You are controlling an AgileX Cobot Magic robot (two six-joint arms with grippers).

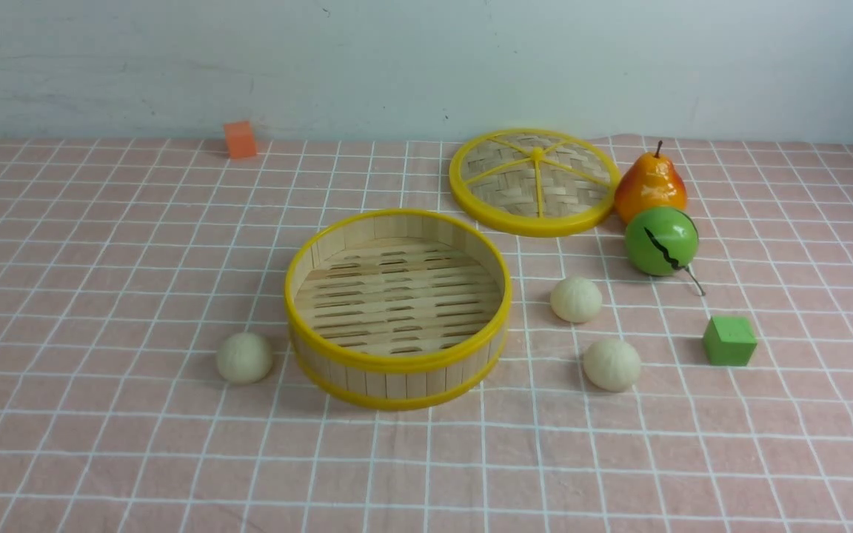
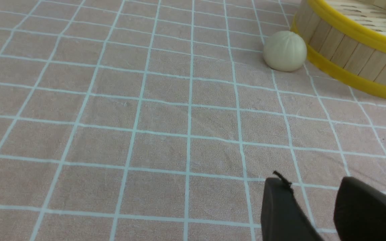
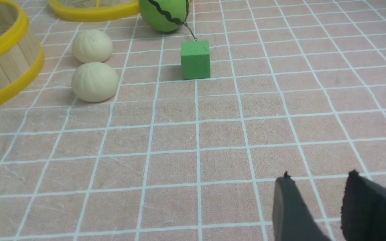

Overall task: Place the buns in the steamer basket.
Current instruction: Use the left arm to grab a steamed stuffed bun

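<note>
The left gripper (image 2: 312, 187) is standing released, its two black fingers parted with bare checked cloth (image 1: 101, 296) showing between them, gripping and touching nothing. The right gripper (image 3: 318, 180) is likewise standing released, with only cloth in its gap.

The steamer basket (image 1: 397, 363) is sitting upright and empty in the middle of the cloth. All three buns are lying outside it. The left bun (image 1: 244, 357) is resting at the basket's 8 o'clock, just beside its wall. The far right bun (image 1: 576, 299) is lying at 3 o'clock and the near right bun (image 1: 611, 365) at 4 o'clock, both near the basket and apart from each other.

The woven lid (image 1: 537, 181) is lying flat at the basket's 1 o'clock. A pear (image 1: 650, 185) is standing beside the lid, with a green ball (image 1: 661, 240) just in front of it. A green cube (image 1: 729, 340) is sitting at 3 o'clock of the near right bun, and an orange cube (image 1: 240, 139) is sitting far off at the basket's 11 o'clock.

Open cloth is lying between each gripper and the nearest bun. Both grippers are hanging low over the cloth; the arms themselves cannot be told.
</note>
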